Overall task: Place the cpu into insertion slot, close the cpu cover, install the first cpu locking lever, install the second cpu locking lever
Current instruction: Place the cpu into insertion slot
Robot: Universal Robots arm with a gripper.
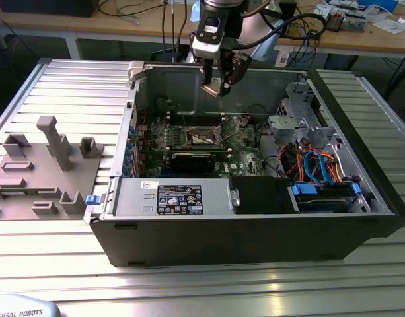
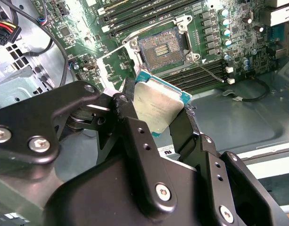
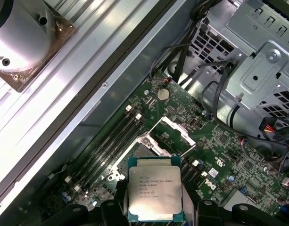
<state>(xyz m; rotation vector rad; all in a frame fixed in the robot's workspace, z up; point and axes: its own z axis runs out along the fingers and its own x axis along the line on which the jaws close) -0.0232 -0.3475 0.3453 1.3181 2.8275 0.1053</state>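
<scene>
**CPU in the claw, above the open socket**

Exterior view: my claw (image 1: pixel 217 86) hangs over the open computer case (image 1: pixel 255 231) that sits on the ribbed bench (image 1: pixel 189 284). It is closed on the cpu (image 1: pixel 211 88) and well above the green motherboard (image 1: pixel 245 148). The insertion slot (image 1: pixel 203 137) lies below it, a little toward the near side of the case. The wrist points almost straight down, so the chip hangs nearly level.

Second wrist view: the two black fingers (image 2: pixel 127 108) pinch the cpu (image 2: pixel 157 104) by opposite edges, with its silver top facing this camera. The insertion slot (image 2: pixel 159 46) is bare, its contact field uncovered. A thin bar that I take for a locking lever (image 2: pixel 211 73) is swung out over the memory slots (image 2: pixel 201 77).

First wrist view: the cpu (image 3: pixel 153 193) hides part of the insertion slot (image 3: pixel 135 151). The cpu cover (image 3: pixel 171 136) stands raised on the slot's far side, clear of the opening.

I judge the step in hand to be seating the chip, and that it is only partly approached. To do it well I would keep the wrist level so the chip meets the socket flat. I would square its edges to the black rim before it touches. I would avoid any sideways slide across the contacts, since a tilted or dragged entry could bend them. The raised cover is the nearest thing to snag.
</scene>
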